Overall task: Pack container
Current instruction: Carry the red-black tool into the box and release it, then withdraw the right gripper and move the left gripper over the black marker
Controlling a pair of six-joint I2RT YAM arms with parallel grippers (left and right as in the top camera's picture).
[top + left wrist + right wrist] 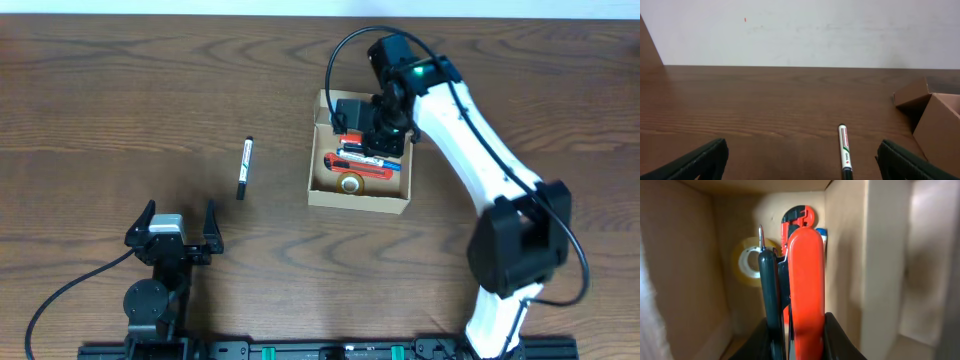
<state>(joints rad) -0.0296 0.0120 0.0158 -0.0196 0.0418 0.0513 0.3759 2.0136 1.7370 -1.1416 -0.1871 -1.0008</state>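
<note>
The container [358, 203] is seen mid-table, entered by the right gripper [799, 339], which is clenched on a red-handled tool [807, 280]. A pen [244, 167] is seen lying lengthwise just ahead of the spread-open left gripper [179, 212], the nearer arm.

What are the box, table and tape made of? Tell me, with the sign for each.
Box: tan cardboard, matte, raw cut edges. Table: wood or wood-look laminate, visible grain, slight sheen. Tape: seemingly clear yellowish film on a white core.
</note>
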